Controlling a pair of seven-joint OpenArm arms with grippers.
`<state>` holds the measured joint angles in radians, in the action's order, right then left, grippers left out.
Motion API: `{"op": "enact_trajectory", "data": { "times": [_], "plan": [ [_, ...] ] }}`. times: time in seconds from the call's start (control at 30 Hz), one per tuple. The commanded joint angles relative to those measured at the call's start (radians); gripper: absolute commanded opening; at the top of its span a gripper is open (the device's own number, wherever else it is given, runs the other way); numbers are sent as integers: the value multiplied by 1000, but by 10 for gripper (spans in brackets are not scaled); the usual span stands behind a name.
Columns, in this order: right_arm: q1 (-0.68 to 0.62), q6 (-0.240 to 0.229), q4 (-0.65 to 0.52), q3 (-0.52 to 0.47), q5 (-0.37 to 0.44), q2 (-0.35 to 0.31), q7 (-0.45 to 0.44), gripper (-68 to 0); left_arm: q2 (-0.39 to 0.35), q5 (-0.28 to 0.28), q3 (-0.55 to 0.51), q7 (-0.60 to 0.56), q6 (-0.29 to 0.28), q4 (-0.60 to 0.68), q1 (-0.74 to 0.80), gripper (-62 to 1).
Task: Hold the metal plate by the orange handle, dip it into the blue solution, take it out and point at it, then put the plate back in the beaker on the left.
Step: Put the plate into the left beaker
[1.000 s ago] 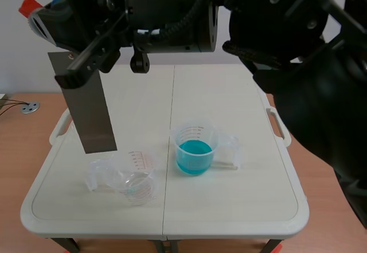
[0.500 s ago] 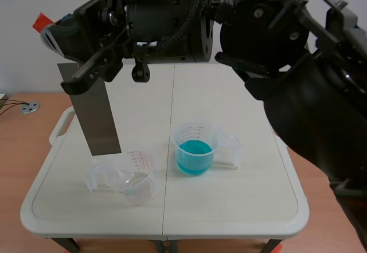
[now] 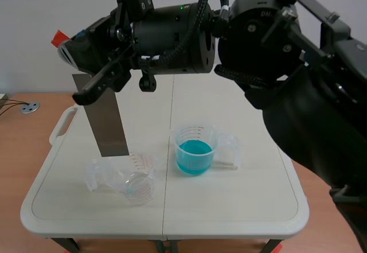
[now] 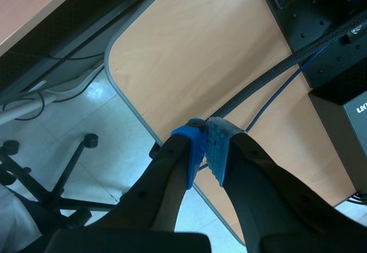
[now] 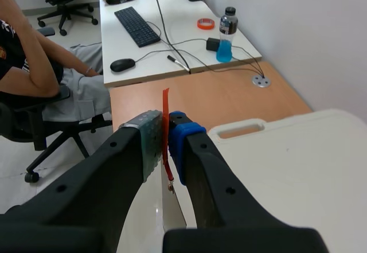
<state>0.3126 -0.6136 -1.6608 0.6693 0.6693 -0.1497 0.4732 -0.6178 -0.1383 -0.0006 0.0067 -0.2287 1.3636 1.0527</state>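
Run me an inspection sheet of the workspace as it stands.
Surface: white folding table, no spill seen.
Job's things: metal plate hangs slightly tilted by its orange handle above the empty beaker, not in it; blue solution sits in the second beaker beside it.
Clutter: nothing seen.
Grippers: right gripper shut on the orange handle; left gripper shut on nothing, over a wooden desk edge.
Cables: black braided cable and thin blue cable run across that desk.
Surroundings: person seated at a desk with keyboard and bottle.
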Motion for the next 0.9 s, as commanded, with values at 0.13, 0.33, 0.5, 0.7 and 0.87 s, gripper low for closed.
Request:
{"op": "enact_trajectory", "data": {
  "times": [0.13, 0.33, 0.5, 0.7, 0.87],
  "plan": [
    [14, 1, 30, -2, 11, 6, -20, -662, 3, -3, -5, -6, -2, 11, 8, -593],
    [14, 1, 69, -2, 11, 6, -27, -662, 3, -3, -5, -6, -2, 11, 8, -593],
    [14, 0, 111, -2, 11, 10, -38, -662, 3, -3, -5, -6, -2, 11, 8, -593],
    [14, 0, 170, 0, 11, 14, -60, -662, 3, -3, -5, -6, -2, 11, 8, -593],
    [14, 0, 216, 0, 11, 27, -66, -662, 3, -3, -5, -5, -2, 11, 8, -593]
  ]
}}
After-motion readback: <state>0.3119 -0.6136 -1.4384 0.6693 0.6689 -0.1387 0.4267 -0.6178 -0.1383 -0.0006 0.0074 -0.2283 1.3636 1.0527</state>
